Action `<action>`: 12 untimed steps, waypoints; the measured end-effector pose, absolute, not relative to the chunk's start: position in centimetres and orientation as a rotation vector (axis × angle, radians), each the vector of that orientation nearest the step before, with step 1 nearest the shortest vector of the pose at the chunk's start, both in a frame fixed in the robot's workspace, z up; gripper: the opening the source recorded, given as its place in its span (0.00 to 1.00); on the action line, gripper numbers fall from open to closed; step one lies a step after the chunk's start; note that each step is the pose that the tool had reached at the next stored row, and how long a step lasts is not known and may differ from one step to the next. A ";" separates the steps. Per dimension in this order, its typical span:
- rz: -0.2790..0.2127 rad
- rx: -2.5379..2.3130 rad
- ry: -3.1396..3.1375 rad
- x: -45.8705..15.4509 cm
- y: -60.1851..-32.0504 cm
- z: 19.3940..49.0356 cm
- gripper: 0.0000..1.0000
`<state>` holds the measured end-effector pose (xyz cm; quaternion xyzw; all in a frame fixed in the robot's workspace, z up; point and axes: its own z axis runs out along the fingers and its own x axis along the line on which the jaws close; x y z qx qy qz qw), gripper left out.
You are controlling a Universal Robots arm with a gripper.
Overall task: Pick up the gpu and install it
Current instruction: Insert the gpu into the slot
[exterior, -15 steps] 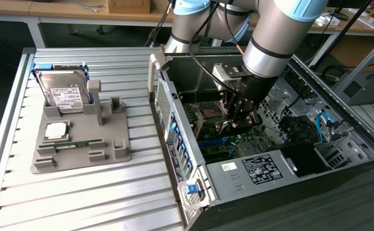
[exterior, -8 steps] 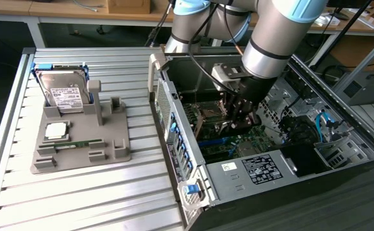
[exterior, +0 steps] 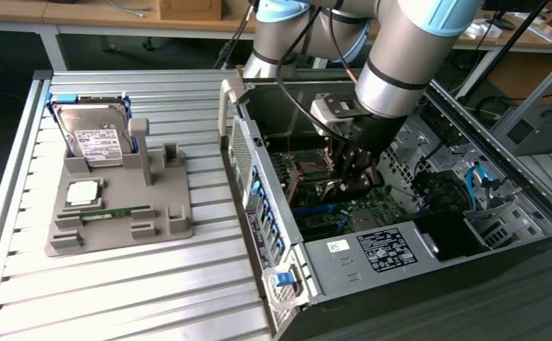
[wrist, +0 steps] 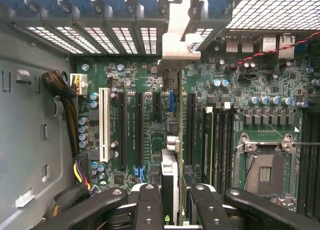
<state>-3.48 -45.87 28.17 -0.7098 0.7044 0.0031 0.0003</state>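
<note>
One robot arm is reaching down into the open computer case (exterior: 503,213), its gripper (wrist: 175,200) partly closed and pinching the gpu (wrist: 176,135) edge-on. The card is standing upright over the motherboard (wrist: 135,85) slots, its silver bracket (wrist: 175,37) meeting the case's rear wall. Its lower edge is hidden, so its seating is unclear.
</note>
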 end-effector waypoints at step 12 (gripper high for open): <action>0.010 -2.229 2.213 -4.9 -45.6 27.7 0.27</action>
